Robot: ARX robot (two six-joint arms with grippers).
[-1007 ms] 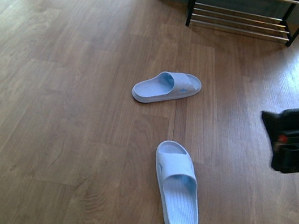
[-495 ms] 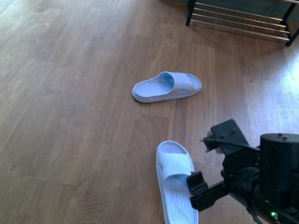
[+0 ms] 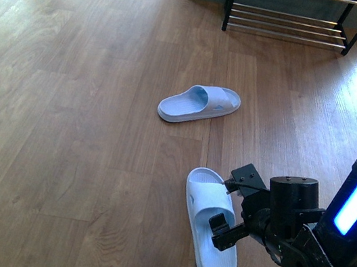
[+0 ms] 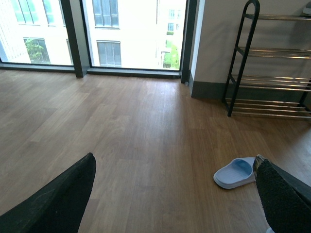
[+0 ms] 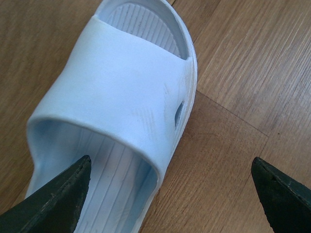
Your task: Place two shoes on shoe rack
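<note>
Jaws on your right gripper point(image 5: 167, 196) stand wide apart and hold nothing. In the right wrist view one dark fingertip point(image 5: 58, 194) hangs over the ribbed footbed of the near slide point(image 3: 211, 225), just behind its strap, and the other is out over the bare wood floor point(image 3: 64, 121) beside the shoe's edge, so the slide's side wall sits between them. You cannot tell from these views whether either pad touches the rubber. In the front view the right arm reaches in from the lower right, with its wrist low over the middle of that pale blue slide, which lies flat on the floor with its toe pointing away from the robot. The far slide point(image 3: 200, 104) lies well apart from it, turned crosswise, between the near one and the shoe rack point(image 3: 290, 18). The rack stands against the wall at the back, and its chrome rods visible here are bare. Your left gripper point(image 4: 170, 199) is also spread open, empty, looking across the floor toward the far slide and the rack.
</note>
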